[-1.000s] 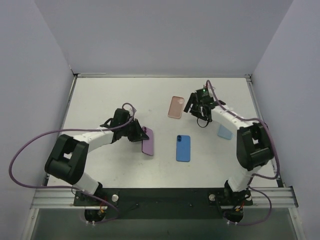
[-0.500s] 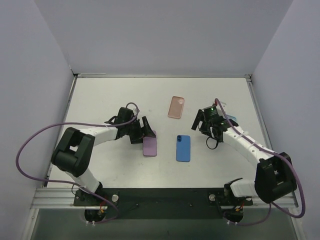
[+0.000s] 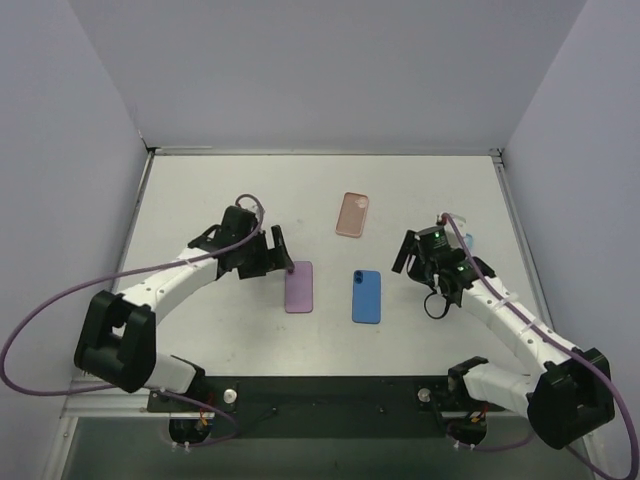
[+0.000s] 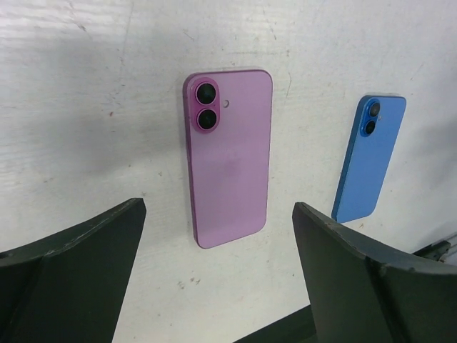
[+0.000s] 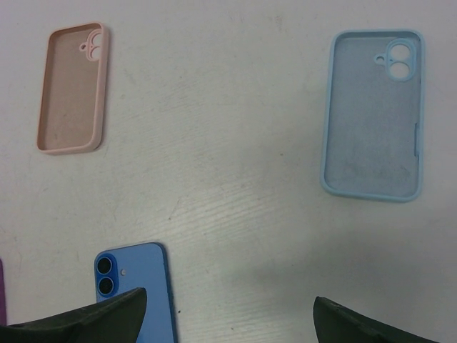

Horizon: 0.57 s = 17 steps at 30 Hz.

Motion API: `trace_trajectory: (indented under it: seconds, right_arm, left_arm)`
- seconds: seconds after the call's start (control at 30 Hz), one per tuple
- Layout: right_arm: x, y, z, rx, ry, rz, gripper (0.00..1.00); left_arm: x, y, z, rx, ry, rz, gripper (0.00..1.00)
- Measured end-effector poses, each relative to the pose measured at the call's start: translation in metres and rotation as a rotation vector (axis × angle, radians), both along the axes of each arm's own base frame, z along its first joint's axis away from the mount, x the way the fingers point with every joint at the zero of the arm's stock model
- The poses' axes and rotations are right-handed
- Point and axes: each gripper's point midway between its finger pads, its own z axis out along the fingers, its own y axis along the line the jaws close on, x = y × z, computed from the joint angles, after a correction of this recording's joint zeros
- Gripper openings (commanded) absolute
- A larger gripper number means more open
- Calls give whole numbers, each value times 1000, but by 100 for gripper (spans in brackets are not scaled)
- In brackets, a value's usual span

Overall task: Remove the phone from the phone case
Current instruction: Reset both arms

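A purple phone point(image 3: 299, 286) point(image 4: 228, 157) lies flat and bare on the white table, camera side up. An empty pink phone case point(image 3: 352, 214) point(image 5: 73, 89) lies hollow side up farther back, apart from the phone. My left gripper point(image 3: 278, 258) point(image 4: 218, 214) is open just left of the purple phone, with nothing between its fingers. The right gripper point(image 3: 412, 256) point(image 5: 228, 304) is also open and empty, hanging over bare table right of a blue phone point(image 3: 367, 296) point(image 5: 136, 289).
An empty light blue case point(image 5: 375, 114) lies hollow side up on the right, mostly hidden behind the right arm in the top view. The blue phone point(image 4: 368, 157) lies beside the purple one. Grey walls enclose the table on three sides.
My left gripper opened and let go of the purple phone, which now lies flat, and drew back to the left. The right gripper opened, left the pink case and pulled back toward the near right.
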Motion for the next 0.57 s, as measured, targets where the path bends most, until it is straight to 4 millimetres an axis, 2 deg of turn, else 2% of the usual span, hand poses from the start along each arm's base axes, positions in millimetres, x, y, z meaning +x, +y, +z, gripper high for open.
trace_trajectory:
  seconds: [0.27,0.4,0.57]
  right_arm:
    - [-18,-7,-5,-10,10,2,93]
    - [-21,-8,-3,-11,2,0,92]
    - [-26,-9,-4,-15,-6,3,92]
  left_arm:
    - [-4,27,60,29,-197,74,96]
    - [-20,46,61,38,-238,145,96]
    - [-29,62,57,66,-253,203,96]
